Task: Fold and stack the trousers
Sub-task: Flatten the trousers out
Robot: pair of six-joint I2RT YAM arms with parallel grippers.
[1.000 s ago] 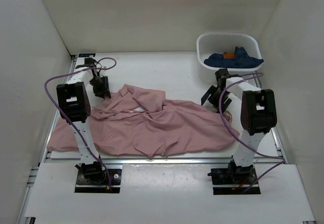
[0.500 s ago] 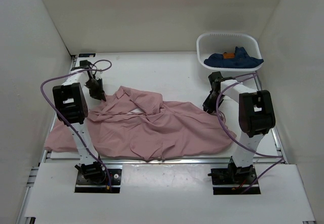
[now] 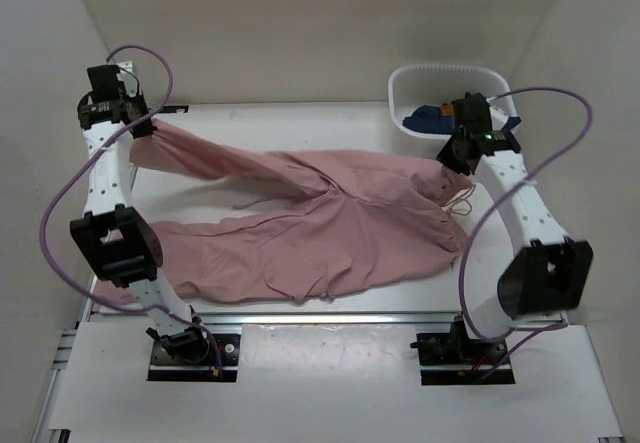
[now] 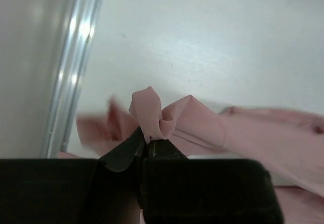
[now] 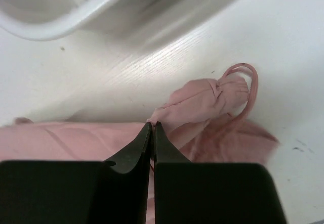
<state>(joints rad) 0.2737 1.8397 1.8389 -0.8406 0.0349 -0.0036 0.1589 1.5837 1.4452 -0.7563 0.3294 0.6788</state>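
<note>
Pink cloth covers the middle of the white bench (image 3: 300,128): the trousers (image 3: 320,233) are spread wide and wrinkled, held up at two points. At far left the left tool (image 3: 138,129) is clenched on a bunched fold of the fabric, near the back corner and close to the side wall (image 3: 40,83). Its wrist view shows the black fingertips pinching a pink knot above the bench, with a metal rail (image 4: 76,57) running along the edge just beyond. A purple cable (image 3: 55,213) loops out from that arm toward the wall. From the grip the cloth slopes down to the right into the main body, whose near edge lies close to the bench's front edge. At right the right tool (image 3: 455,153) is clamped tight on another gathered bit of pink, with a thin drawstring (image 5: 249,80) looping beside the pinch. Just behind it stands a white basket (image 3: 440,69) holding a dark navy garment (image 3: 425,119); the arm's wrist partly hides the basket's near rim.
</note>
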